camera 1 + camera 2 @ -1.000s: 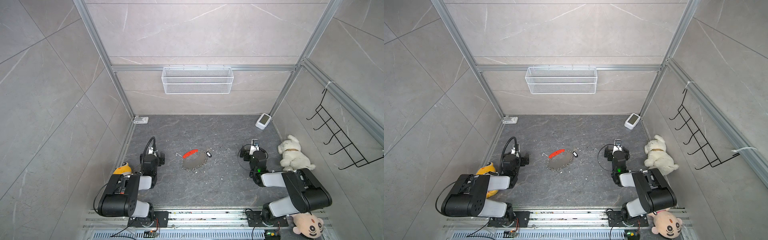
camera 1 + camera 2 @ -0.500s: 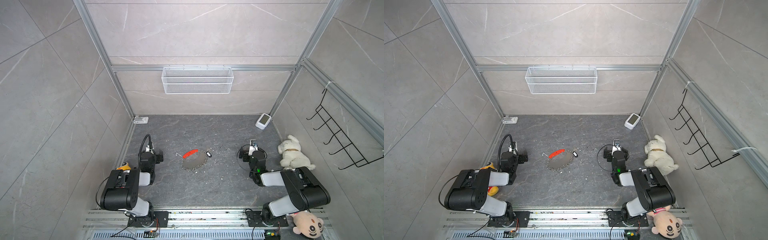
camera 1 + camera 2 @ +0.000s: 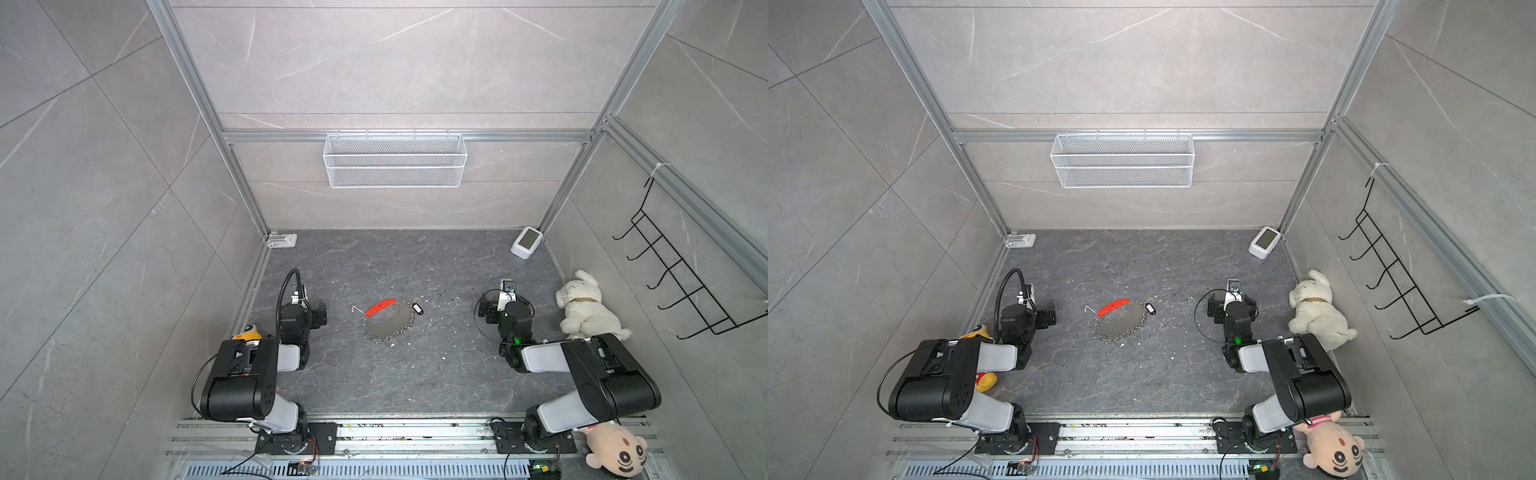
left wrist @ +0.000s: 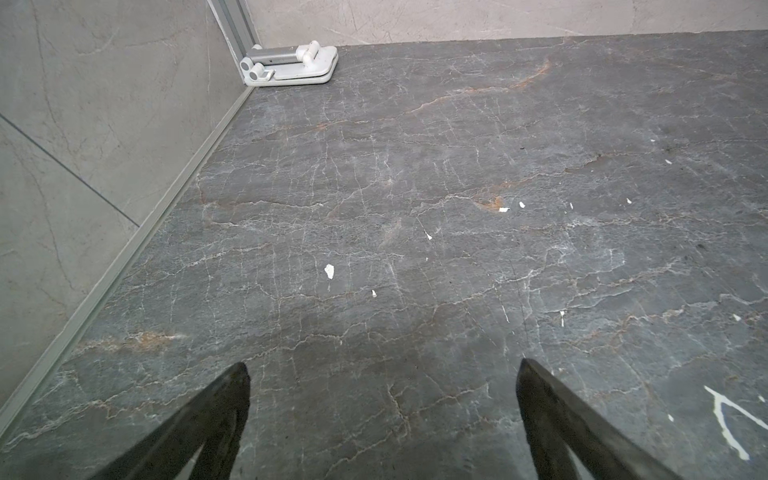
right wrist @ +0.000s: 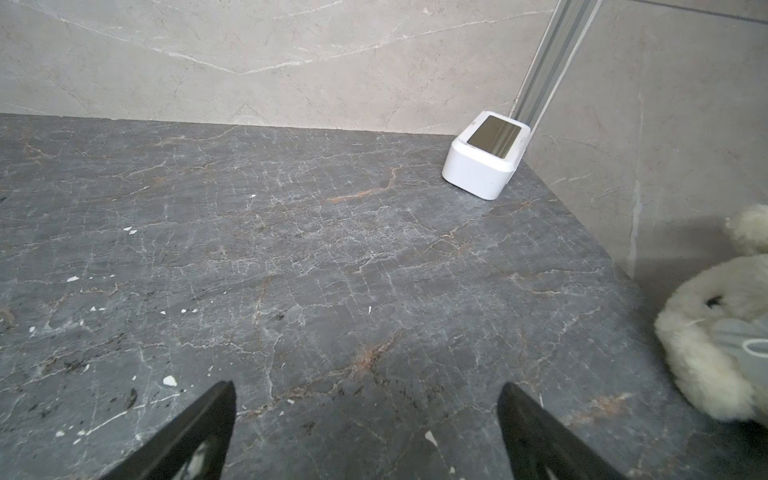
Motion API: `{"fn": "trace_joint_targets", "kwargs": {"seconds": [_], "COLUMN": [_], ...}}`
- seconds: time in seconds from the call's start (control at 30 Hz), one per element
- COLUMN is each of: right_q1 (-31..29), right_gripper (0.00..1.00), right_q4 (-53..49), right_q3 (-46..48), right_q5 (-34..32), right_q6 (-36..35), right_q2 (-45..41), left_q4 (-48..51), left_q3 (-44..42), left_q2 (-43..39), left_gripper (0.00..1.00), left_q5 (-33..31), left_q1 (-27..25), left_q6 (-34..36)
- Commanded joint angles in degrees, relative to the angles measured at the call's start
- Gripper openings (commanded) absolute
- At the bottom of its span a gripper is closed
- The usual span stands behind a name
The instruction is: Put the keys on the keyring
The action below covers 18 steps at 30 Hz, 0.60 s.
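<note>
Lying loose just beside the keyring [image 3: 405, 328], the keys [image 3: 417, 308] are not yet threaded on, while the left hand [image 4: 382, 365] and right hand [image 5: 365, 388] hang spread and empty, well apart.

A mesh basket [image 3: 395, 161] hangs on the wall behind the table [image 3: 415, 374]. A white stand [image 3: 282, 240] lies in the table's far left corner, a white box [image 3: 526, 242] with a screen in its far right. A plush dog [image 3: 586, 309] lies at its right edge, a yellow toy [image 3: 248, 333] at its left, a doll [image 3: 615, 451] by its near right corner.
</note>
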<state>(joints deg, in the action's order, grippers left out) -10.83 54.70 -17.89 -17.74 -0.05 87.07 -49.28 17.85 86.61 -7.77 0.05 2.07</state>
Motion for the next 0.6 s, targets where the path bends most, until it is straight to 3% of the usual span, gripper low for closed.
{"fn": "trace_joint_targets", "kwargs": {"seconds": [0.0,0.57], "right_q1": [0.1,0.6], "right_gripper": [0.99,0.99], "right_q4": [-0.1,-1.3], "right_q3": [-0.9,-1.5], "right_q5": [0.2,1.3], "right_q6": [-0.2,0.1], "right_q2": [0.3,0.3], "left_q4": [-1.6,-1.4], "left_q3": [1.6,1.7], "left_q2": [-0.6,-0.6], "left_gripper": [1.0,1.0], "left_q5": [1.0,1.3], "left_q1": [0.5,0.5], "left_q6": [-1.0,-1.1]}}
